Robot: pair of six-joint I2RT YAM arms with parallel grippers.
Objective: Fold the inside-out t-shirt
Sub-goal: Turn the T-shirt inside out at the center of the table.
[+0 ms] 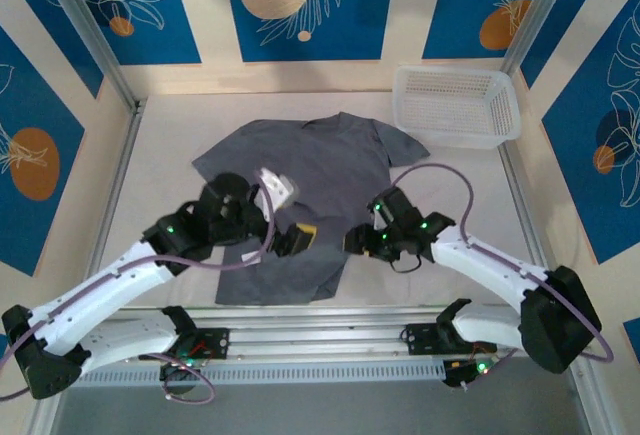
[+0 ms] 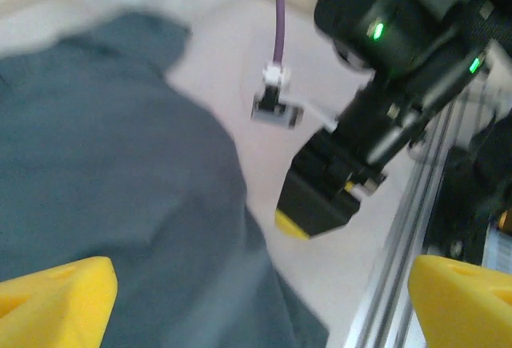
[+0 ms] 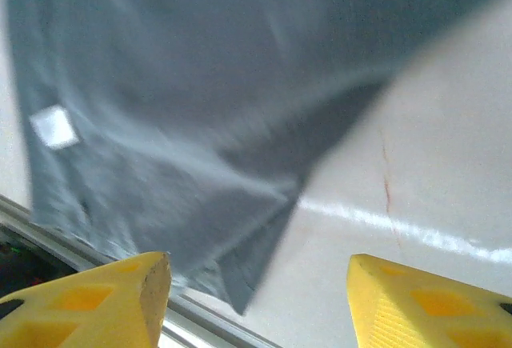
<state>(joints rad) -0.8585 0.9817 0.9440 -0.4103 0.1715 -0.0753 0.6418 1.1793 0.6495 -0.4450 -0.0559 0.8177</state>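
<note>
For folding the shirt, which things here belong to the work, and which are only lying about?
Belong to the job: grey t-shirt; left pincer; right pincer.
Only lying about: white basket, at the far right corner.

T-shirt (image 1: 300, 170) spread flat; left hand (image 1: 300, 238) over lower half, right hand (image 1: 357, 243) at edge; basket (image 1: 457, 105) back right.

T-shirt (image 1: 300, 185) on table (image 1: 170, 155); basket (image 1: 457, 138) behind, to right.
</note>
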